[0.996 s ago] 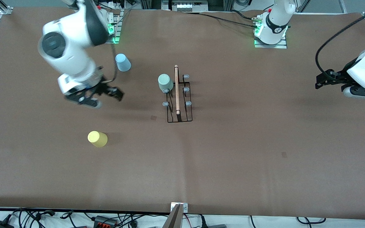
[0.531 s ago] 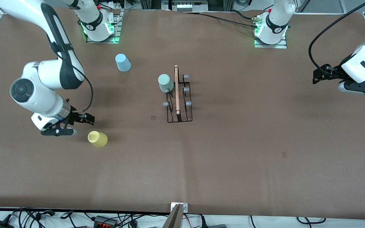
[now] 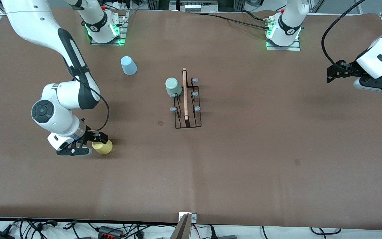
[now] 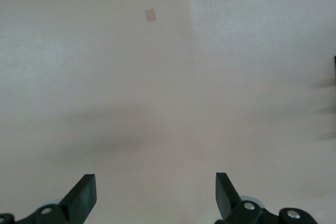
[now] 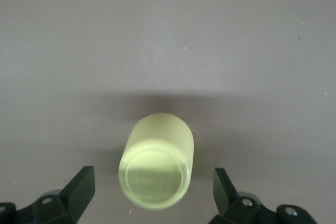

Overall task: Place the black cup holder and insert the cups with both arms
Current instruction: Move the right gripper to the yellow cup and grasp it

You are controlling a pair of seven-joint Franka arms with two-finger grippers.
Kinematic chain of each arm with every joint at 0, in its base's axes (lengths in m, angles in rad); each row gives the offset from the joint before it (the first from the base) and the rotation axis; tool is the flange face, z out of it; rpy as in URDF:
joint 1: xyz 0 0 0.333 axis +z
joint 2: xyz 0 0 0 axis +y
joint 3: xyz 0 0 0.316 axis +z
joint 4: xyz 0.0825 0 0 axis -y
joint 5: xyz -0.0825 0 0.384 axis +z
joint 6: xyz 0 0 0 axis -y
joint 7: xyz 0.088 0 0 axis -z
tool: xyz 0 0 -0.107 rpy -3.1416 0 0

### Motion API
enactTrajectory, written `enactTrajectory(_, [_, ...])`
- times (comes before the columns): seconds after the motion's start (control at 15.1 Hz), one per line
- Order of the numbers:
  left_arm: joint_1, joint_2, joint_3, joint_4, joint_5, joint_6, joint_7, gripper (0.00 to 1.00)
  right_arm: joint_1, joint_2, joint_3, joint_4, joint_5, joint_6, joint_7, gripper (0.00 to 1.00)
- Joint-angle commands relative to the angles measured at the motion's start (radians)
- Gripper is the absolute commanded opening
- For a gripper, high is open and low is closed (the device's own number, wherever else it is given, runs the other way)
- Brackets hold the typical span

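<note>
1. Nearest the front camera, toward the right arm's end of the table [image 3: 244,172], is the yellow cup [image 3: 102,146]. It stands mouth-down with its flat base up, which I judge suits a side grasp and later dropping it over a peg.

2. The right gripper [image 3: 88,146] is above that cup, still coming down to it. In the right wrist view the yellow cup [image 5: 156,167] sits centred between the two fingers [image 5: 80,190], with a gap showing on each side. The jaws are spread wide, touching nothing that I can see and holding nothing. I take this as the approach before closing.

3. Farther from the camera, mid-table, stands the black cup holder [image 3: 187,103], upright, with its wooden rod handle [image 3: 185,94] on top. It looks already placed. The mint green cup [image 3: 172,87] sits inverted on one peg at the end of the rack nearest the robots' bases, on the side toward the right arm. The other grey-tipped pegs [image 3: 196,108] are bare.

4. Farther yet, nearer the right arm's base, the light blue cup [image 3: 128,65] stands inverted on the table, not yet racked.

5. The left gripper [image 3: 347,74] waits up over the left arm's end of the table. The left wrist view shows its fingers [image 4: 83,196] spread wide over bare table, empty.
</note>
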Motion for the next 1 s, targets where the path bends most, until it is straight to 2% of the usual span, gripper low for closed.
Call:
enactTrajectory(0.0, [0.006,-0.03,-0.015,-0.023,0.014,-0.014,-0.011,1.0,0.002,0.035,-0.002,0.021,-0.001,0.036,-0.014,1.0])
enactTrajectory(0.33, [0.008,-0.032,-0.015,-0.018,0.014,-0.025,-0.011,1.0,0.002,0.043,-0.002,0.01,-0.001,0.033,-0.016,1.0])
enactTrajectory(0.4, [0.008,-0.032,-0.015,-0.018,0.014,-0.025,-0.011,1.0,0.002,0.046,-0.002,0.01,-0.002,0.033,-0.021,0.97])
enactTrajectory(0.6, [0.006,-0.03,-0.024,-0.018,0.014,-0.025,-0.011,1.0,0.002,0.049,-0.002,0.01,0.001,0.031,-0.062,0.44])
enactTrajectory(0.66, [0.006,-0.03,-0.025,-0.018,0.014,-0.025,-0.011,1.0,0.002,0.046,-0.002,0.012,0.001,0.028,-0.065,0.31])
enactTrajectory(0.73, [0.005,-0.03,-0.027,-0.018,0.014,-0.026,-0.011,1.0,0.002,0.035,-0.002,0.013,0.001,0.02,-0.065,0.23])
enactTrajectory(0.8, [0.005,-0.03,-0.027,-0.018,0.014,-0.026,-0.011,1.0,0.004,0.016,-0.002,0.019,0.001,-0.006,-0.065,0.2])
enactTrajectory(0.93, [0.006,-0.032,-0.027,-0.015,0.014,-0.029,-0.011,1.0,0.027,-0.061,-0.002,0.03,0.002,-0.125,-0.047,0.2])
